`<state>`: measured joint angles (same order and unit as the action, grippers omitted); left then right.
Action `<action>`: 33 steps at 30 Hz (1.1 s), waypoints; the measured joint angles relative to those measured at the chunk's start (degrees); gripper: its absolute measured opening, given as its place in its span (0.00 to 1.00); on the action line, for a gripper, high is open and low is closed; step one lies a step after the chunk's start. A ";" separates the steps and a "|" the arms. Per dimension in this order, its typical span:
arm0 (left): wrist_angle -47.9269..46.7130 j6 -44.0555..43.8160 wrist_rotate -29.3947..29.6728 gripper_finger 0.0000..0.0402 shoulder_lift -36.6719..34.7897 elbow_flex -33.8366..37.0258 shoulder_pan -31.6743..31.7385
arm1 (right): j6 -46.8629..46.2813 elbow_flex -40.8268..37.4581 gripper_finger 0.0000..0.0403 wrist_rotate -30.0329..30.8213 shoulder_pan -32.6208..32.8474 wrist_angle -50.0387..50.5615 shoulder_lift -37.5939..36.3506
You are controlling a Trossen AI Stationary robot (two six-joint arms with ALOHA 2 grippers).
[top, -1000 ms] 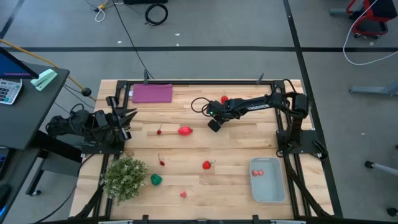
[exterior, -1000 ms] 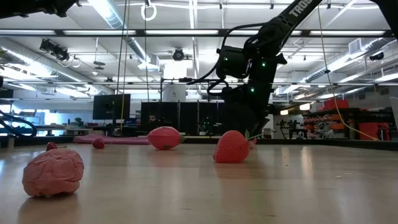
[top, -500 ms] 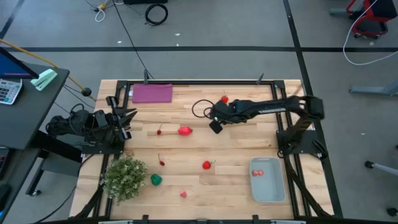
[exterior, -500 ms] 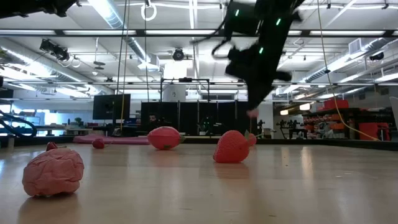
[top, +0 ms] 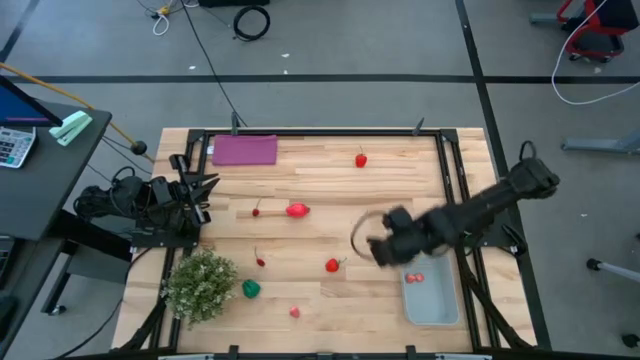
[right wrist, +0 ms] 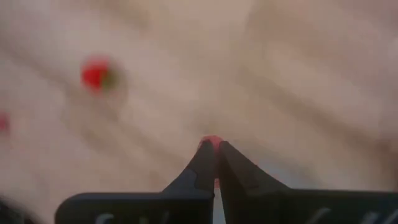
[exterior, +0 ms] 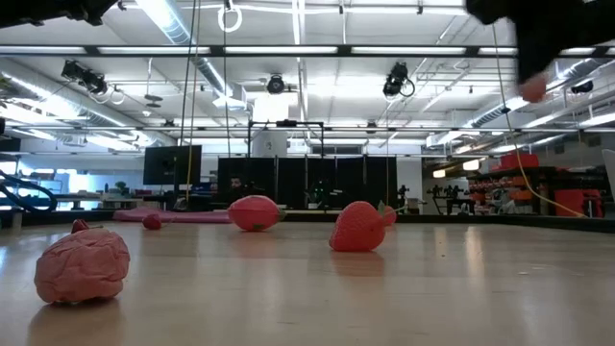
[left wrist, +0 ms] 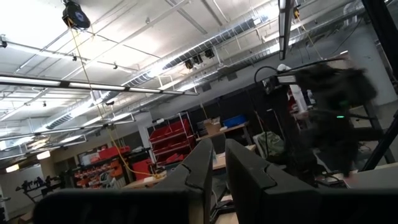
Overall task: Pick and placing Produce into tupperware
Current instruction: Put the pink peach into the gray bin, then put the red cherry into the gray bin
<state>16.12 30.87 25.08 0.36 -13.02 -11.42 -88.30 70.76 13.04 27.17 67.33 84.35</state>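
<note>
Over the desk [top: 380, 200], just beside the tupperware [top: 430, 290] with two red pieces inside, the blurred right gripper [top: 383, 248] pinches a small red produce piece [right wrist: 211, 142], mostly hidden between its fingers [right wrist: 198, 167]. At the desk's left edge, the left gripper [top: 205, 190] waits, fingers nearly together, holding nothing.
</note>
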 joint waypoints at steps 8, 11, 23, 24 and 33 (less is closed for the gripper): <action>-0.02 -0.13 0.00 0.13 0.00 0.00 0.00 | -14.16 -0.07 0.03 -14.07 11.17 3.54 5.55; -0.02 -0.11 0.00 0.13 0.00 0.00 -0.02 | -15.93 -0.07 0.03 -13.98 12.35 6.40 7.04; 1.36 0.00 0.00 0.13 0.00 0.00 0.00 | -16.71 -11.31 0.22 -13.09 9.53 -1.08 8.81; 1.54 0.00 0.00 0.13 0.00 0.00 -0.02 | -16.68 -12.81 0.24 -13.11 9.31 -3.70 8.81; 2.31 1.26 0.00 0.13 -0.02 0.00 0.00 | -18.32 -18.03 0.31 -22.19 8.08 -9.23 8.68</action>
<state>18.43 32.13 25.08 0.34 -13.02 -11.42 -106.62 52.73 -9.15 35.24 58.10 93.03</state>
